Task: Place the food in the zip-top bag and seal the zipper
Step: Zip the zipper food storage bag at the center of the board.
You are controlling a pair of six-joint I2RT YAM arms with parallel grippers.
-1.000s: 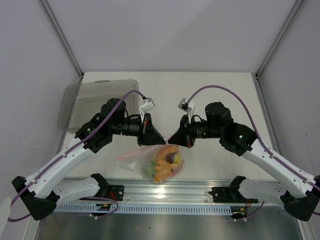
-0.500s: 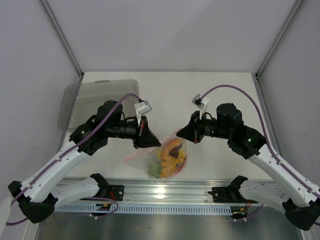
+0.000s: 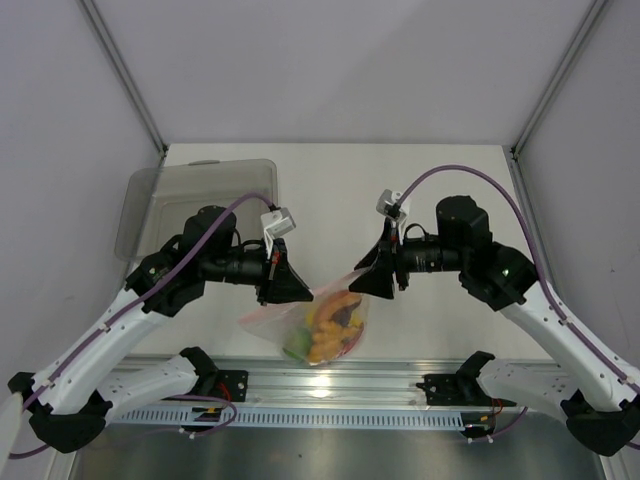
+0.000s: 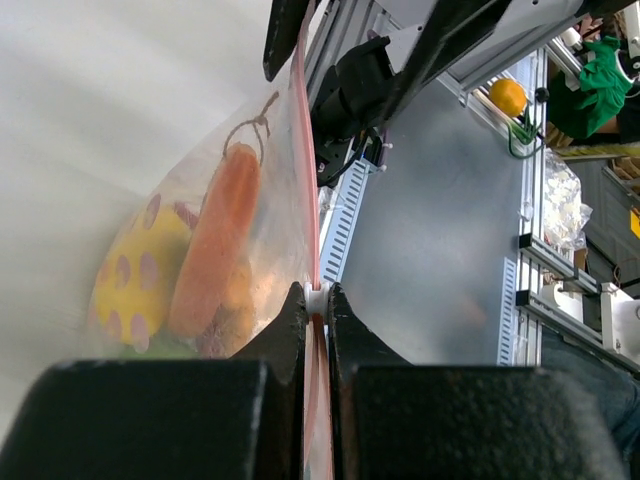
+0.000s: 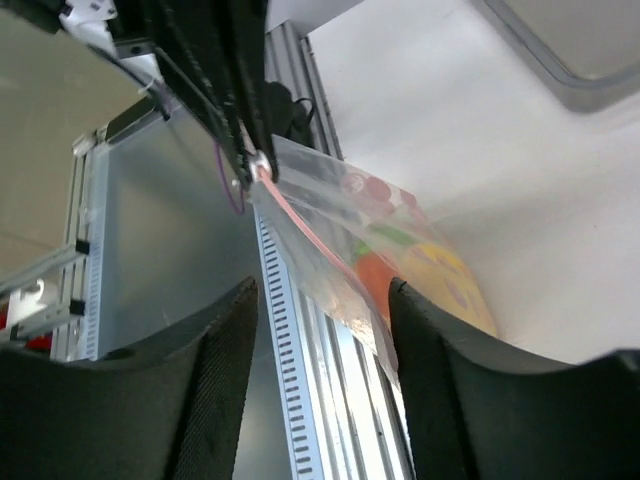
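The zip-top bag (image 3: 300, 318) hangs between the two arms near the table's front edge. The food (image 3: 332, 322) is inside it: an orange piece (image 4: 215, 240) and a yellow piece with purple spots (image 4: 140, 280) show through the plastic. My left gripper (image 3: 298, 290) is shut on the zipper (image 4: 308, 180), pinching the white slider between its fingertips (image 4: 317, 295). My right gripper (image 3: 362, 282) is open at the bag's other end. Seen from the right wrist, the bag's free corner (image 5: 400, 300) lies between its spread fingers (image 5: 320, 300) without being pinched.
A grey translucent tray (image 3: 180, 195) stands at the back left of the table. An aluminium rail (image 3: 330, 385) with the arm bases runs along the near edge, just below the bag. White walls close in the table on three sides.
My right gripper has opened and let go of the bag's mouth. The left gripper has drawn back to the left, still shut on the zipper, and the bag hangs from it.
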